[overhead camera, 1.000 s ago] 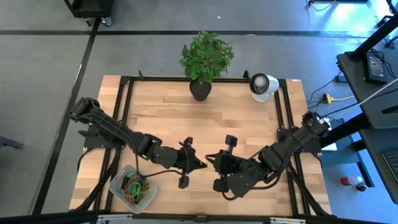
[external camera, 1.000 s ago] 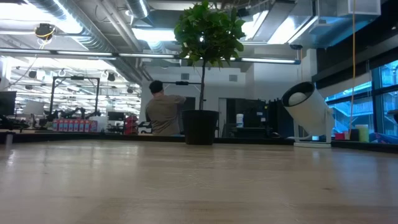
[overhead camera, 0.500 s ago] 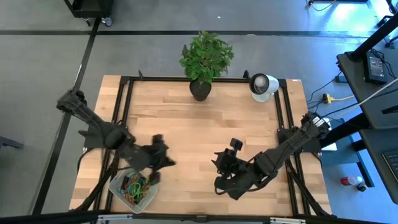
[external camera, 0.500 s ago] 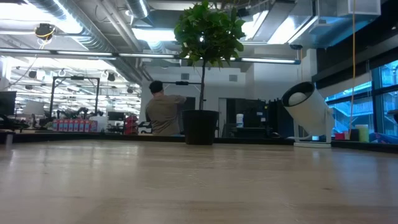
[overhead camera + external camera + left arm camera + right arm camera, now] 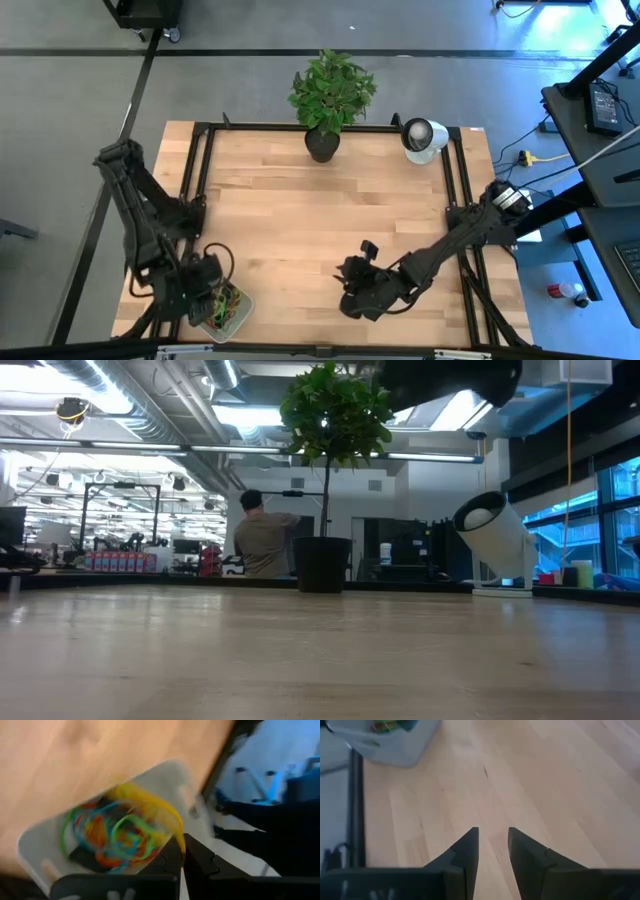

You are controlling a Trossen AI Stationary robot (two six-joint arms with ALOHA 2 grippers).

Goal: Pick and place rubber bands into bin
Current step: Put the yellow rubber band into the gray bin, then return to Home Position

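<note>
Desk: a pale wooden top in a black frame; a potted plant and a white round device stand at its far edge.
Bin: at the near left corner of the desk, its long axis running diagonally, already holding a heap of rubber bands in green, orange and yellow.
Left claw: directly over the bin, far nearer to it than the other arm; pressed together on a yellow rubber band that loops out from the tips above the heap.
Right claw: near the middle of the desk's near edge, well apart from the bin, which lies to its left; fingers slightly spread, nothing between them, bare wood beneath.
Key relation: the pinched band hangs straight above the bin, so the release likely needs only an opening, no further travel.
Change from earlier: a second ago both claws met at the desk's centre; the left one has since swung to the near left corner, and the right has drawn nearer.
</note>
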